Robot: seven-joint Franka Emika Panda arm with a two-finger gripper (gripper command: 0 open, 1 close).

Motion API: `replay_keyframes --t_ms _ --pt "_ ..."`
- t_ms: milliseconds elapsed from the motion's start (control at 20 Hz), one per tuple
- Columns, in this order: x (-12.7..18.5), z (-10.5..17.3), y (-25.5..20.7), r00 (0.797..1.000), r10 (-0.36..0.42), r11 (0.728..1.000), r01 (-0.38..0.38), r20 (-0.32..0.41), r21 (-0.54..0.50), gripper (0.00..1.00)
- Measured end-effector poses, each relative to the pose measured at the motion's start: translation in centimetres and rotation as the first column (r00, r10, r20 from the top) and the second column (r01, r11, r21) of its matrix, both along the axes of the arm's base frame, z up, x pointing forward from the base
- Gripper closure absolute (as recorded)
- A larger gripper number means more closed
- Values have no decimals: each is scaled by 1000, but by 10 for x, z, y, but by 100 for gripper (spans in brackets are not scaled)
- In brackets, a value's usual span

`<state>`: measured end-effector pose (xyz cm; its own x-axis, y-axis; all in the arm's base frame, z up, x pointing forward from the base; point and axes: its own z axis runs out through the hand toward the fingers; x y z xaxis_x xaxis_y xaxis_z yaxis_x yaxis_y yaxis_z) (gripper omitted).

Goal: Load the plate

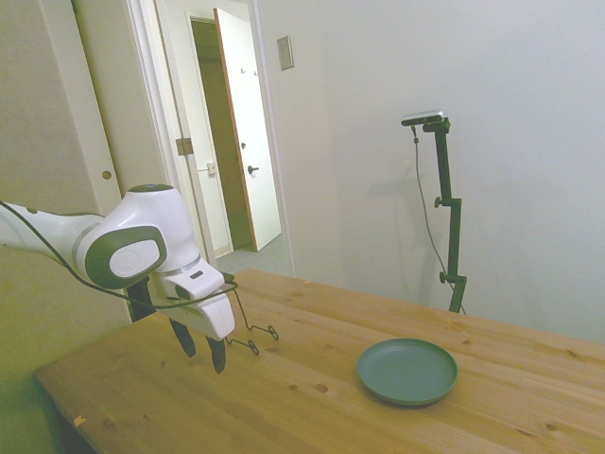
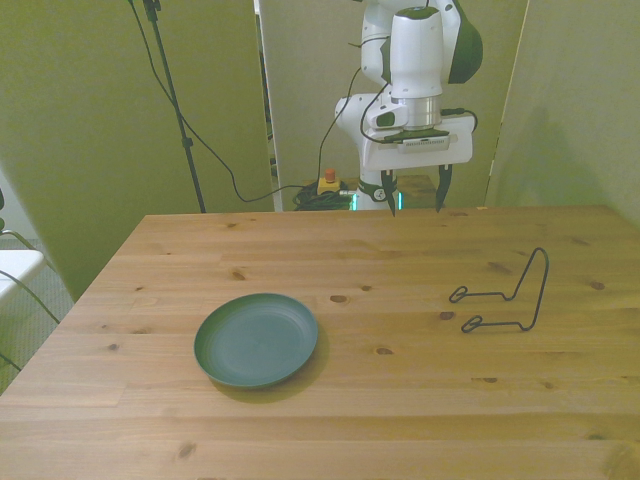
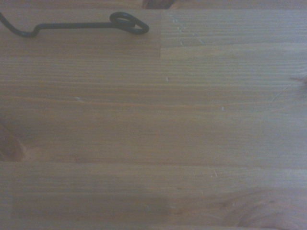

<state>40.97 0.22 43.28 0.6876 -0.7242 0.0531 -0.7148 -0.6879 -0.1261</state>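
We see the gripper [image 2: 412, 198] hanging above the far edge of the wooden table [image 2: 380, 400], its jaws spread apart with nothing between them. The plate [image 2: 256, 339] lies flat on the table toward the front view's left and nearer the camera, well apart from the jaws. The black wire stand [image 2: 505, 294] sits on the table toward the front view's right, also clear of the gripper. In the wrist view we find only bare wood and one looped foot of the wire stand [image 3: 128, 22].
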Motion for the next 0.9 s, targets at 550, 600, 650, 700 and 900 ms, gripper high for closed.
replay_keyframes --t_ms 550,600,650,700,900 --pt "40 16 -29 992 -117 990 120 52 -74 0" --pt "50 17 -36 990 -128 988 133 59 -81 0" --pt "61 18 -44 988 -141 985 147 65 -87 0" --pt "72 19 -51 985 -156 982 162 70 -93 0" --pt "115 25 -84 973 -211 969 221 92 -113 0"
